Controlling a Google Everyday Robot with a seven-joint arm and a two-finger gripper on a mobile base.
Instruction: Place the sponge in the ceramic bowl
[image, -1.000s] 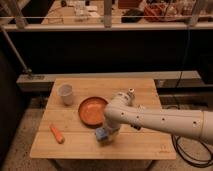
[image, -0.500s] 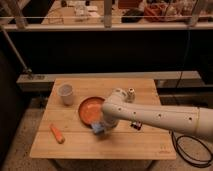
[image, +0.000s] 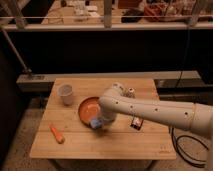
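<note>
- Since the half-second-earlier frame, the sponge (image: 96, 123) and the gripper (image: 101, 120) have shifted left and up-table, from the bare wood to the near rim of the ceramic bowl (image: 86, 106).
- Far left: an orange stick (image: 57, 133) lies flat on the table (image: 100, 147), well apart from the bowl.
- White cup (image: 65, 93) stands upright, just beside the bowl's far-left edge.
- Bowl interior shows nothing in it.
- Sponge overlaps the bowl's near-right rim and is not yet inside.
- The claw looks closed on the sponge, judging by the sponge travelling with it at its tip.
- Judgement: transport is nearly done. The sponge needs a little more travel toward the bowl's centre before release, or it may catch the rim and fall outside.
- Right: a small dark object (image: 136, 123) sits under the arm.
</note>
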